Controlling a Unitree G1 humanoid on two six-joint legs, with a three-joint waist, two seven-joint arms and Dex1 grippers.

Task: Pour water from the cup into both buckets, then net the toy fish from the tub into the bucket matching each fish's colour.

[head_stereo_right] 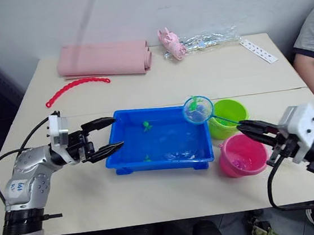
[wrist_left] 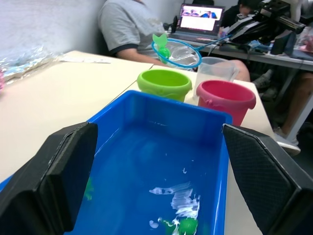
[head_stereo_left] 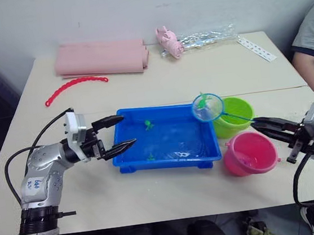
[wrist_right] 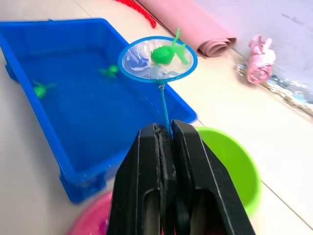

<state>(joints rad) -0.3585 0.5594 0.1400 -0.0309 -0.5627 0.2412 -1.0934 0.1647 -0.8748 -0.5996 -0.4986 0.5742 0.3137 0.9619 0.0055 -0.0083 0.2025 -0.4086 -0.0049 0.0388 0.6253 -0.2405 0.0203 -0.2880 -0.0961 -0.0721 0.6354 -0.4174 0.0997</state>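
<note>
A green fish [wrist_right: 165, 53] is carried in the net [wrist_right: 157, 59], clamped by the right gripper [wrist_right: 164, 133], apparently just short of the green bucket [head_stereo_left: 233, 114]; it should be tipped once centred over it.

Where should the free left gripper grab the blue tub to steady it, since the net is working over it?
Clamp the near end wall of the tub, coming from the robot's left: the left gripper is open facing that upright rim.

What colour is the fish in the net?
Green fish in the net; clearest in right wrist view.
</note>
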